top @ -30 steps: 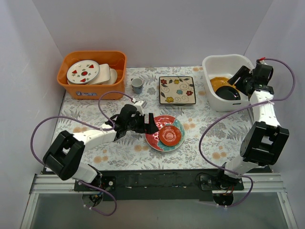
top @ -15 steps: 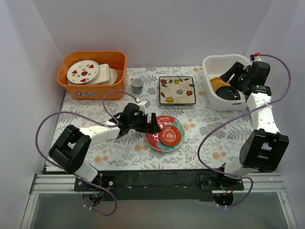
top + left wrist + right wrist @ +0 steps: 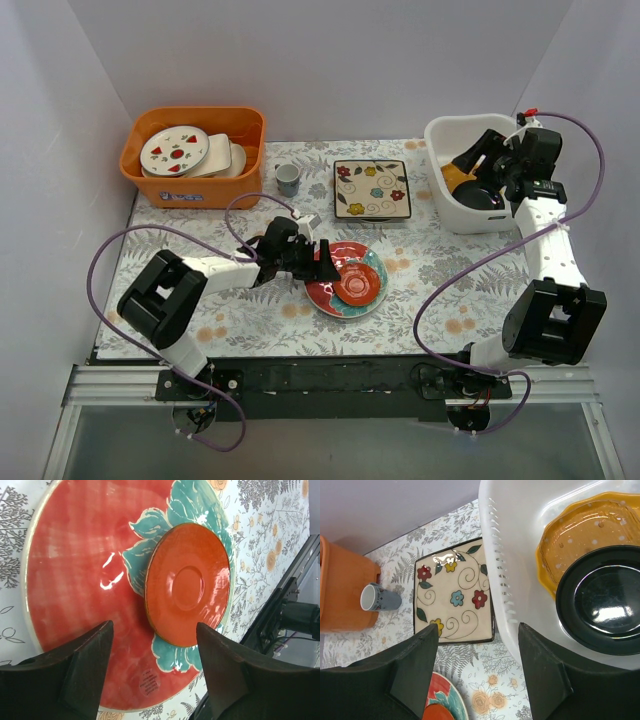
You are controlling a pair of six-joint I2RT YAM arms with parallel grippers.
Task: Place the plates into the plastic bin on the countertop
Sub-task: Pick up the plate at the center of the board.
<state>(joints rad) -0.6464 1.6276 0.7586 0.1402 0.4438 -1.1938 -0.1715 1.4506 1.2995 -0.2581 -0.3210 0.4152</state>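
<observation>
A red-and-teal round plate (image 3: pixel 340 290) (image 3: pixel 85 580) lies on the fern-printed countertop (image 3: pixel 250 310) with a small orange saucer (image 3: pixel 357 283) (image 3: pixel 187 582) on it. My left gripper (image 3: pixel 322 262) (image 3: pixel 154 625) is open, low over the plate, at the saucer's left edge. The white plastic bin (image 3: pixel 445 135) (image 3: pixel 520 555) holds a yellow scalloped plate (image 3: pixel 455 177) (image 3: pixel 580 530) under a dark round plate (image 3: pixel 480 196) (image 3: pixel 602 605). My right gripper (image 3: pixel 488 160) (image 3: pixel 477 627) hangs open above the bin, holding nothing. A cream square floral plate (image 3: pixel 371 188) (image 3: pixel 452 600) lies left of the bin.
At the back left, an orange bin (image 3: pixel 190 190) holds white plates with red and green marks (image 3: pixel 174 150). A small grey cup (image 3: pixel 288 179) (image 3: pixel 377 599) stands between it and the square plate. White walls close in three sides.
My left gripper has slid right to the orange saucer's edge and its jaws have narrowed. The right gripper has shifted a little left over the bin.
</observation>
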